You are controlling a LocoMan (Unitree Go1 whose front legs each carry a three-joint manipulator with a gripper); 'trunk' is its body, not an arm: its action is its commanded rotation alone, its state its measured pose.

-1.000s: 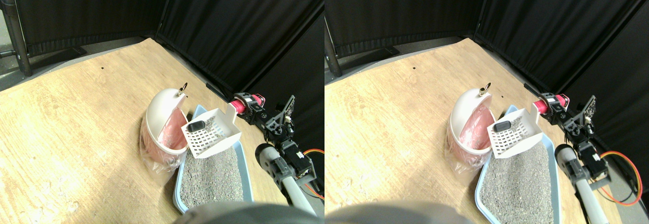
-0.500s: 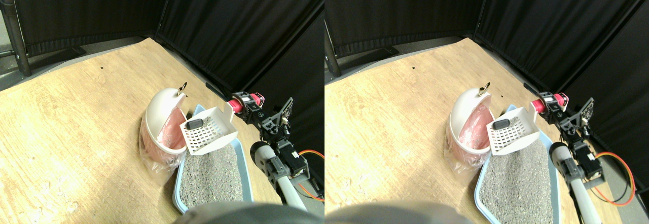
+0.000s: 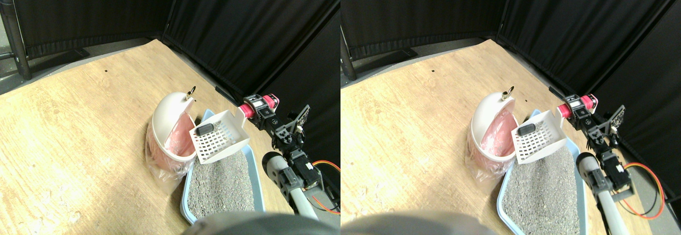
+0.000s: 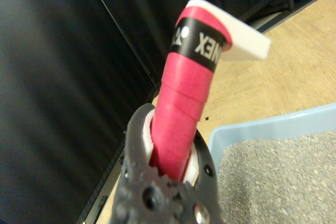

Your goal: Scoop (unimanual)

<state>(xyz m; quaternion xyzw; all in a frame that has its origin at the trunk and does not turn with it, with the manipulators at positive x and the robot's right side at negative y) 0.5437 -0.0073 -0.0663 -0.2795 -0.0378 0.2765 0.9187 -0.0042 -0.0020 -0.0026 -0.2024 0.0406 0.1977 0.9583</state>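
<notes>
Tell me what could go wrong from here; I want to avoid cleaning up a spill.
1. The dark lump lies near the scoop's edge facing the white bin; a careless tilt could drop it outside the bin's opening.
2. The scoop hangs partly over the blue litter tray and partly over the bin, so anything slipping off sideways might land on the wooden floor.
3. The right gripper holds only the pink wrapped handle; it could twist.

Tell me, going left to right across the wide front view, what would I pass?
Bare wooden floor → white bin with its pink liner → dark lump lying in the white scoop → pink handle → the robot's end effector.
</notes>
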